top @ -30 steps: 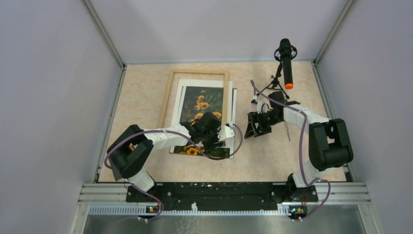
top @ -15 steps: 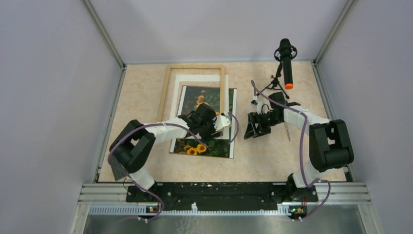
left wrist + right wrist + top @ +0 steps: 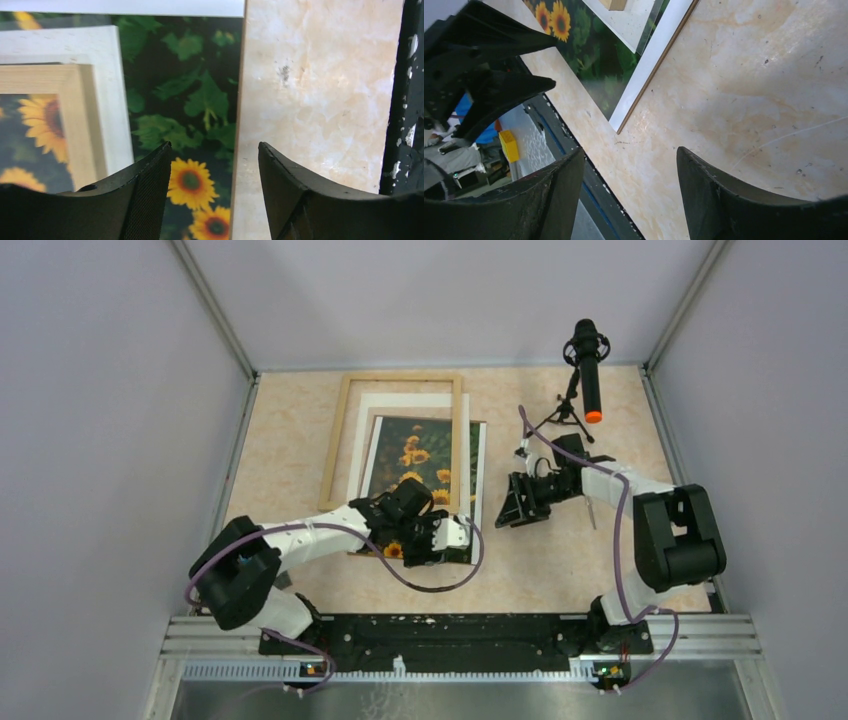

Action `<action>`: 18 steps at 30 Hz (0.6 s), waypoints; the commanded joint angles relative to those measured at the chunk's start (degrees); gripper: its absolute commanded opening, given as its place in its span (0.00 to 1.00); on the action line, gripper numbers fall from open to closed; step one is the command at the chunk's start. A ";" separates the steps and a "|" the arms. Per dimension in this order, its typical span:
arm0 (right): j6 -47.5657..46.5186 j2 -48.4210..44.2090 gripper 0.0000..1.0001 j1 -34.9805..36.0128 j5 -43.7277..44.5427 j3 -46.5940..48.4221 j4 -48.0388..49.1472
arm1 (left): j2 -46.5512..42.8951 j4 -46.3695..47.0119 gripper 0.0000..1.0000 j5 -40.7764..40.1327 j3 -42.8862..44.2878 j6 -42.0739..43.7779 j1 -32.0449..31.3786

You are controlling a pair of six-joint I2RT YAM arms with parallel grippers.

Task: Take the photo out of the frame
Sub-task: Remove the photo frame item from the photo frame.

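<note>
From above: the photo (image 3: pixel 420 455) lies partly under the right rail of the frame (image 3: pixel 400 378), its near end free. The left gripper (image 3: pixel 430 540) hovers there, the right gripper (image 3: pixel 507 508) is beside the frame, and a microphone (image 3: pixel 588 365) stands behind it.

Left wrist: jaws spread, empty. The frame corner overlaps the photo, so pulling may drag it.

Right wrist: jaws spread over the table (image 3: pixel 749 100).

The left gripper (image 3: pixel 437 537) and its arm hide the near end of the photo (image 3: pixel 420 455) and part of the near rail of the frame (image 3: pixel 338 445). Both wrist views cut photo and frame off at their edges
</note>
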 commanded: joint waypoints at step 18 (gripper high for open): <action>0.02 1.29 0.67 0.23 -3.32 1.92 0.60 | 5.35 -0.64 0.61 -7.20 4.33 0.49 -2.59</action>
